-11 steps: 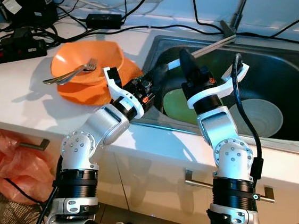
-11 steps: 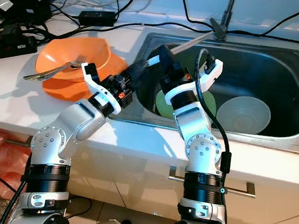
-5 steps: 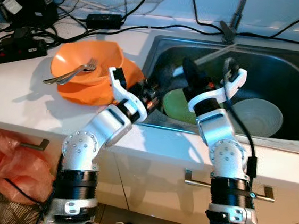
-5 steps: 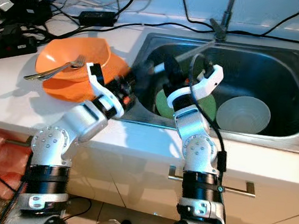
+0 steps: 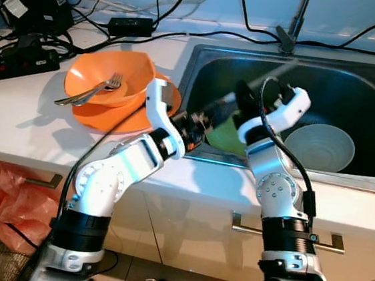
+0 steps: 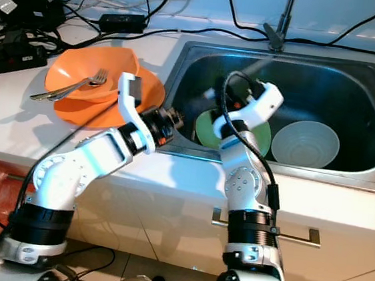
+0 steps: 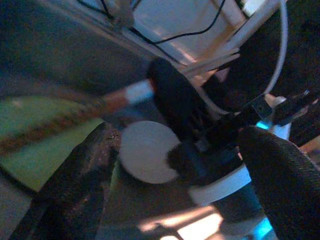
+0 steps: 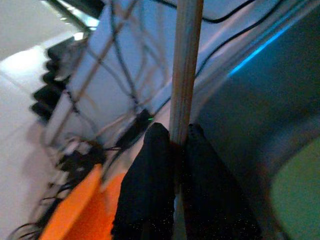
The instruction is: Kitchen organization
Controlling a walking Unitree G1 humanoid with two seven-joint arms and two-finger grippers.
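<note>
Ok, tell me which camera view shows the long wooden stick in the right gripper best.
The right wrist view: the pale wooden stick runs sharp and close between the right gripper fingers, which are shut on it. The left wrist view shows a blurred length of it over the green plate; both eye views show it motion-blurred above the sink.

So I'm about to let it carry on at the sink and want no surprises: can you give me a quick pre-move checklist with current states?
1. Right tool shut on the thin wooden stick: ok.
2. Left tool open beside the right one: ok.
3. Green round plate lying in the steel sink: ok.
4. White bowl upright in the sink: ok.
5. Fork resting in the orange bowl: ok.
6. Stick's far end: cannot tell, blurred.
</note>
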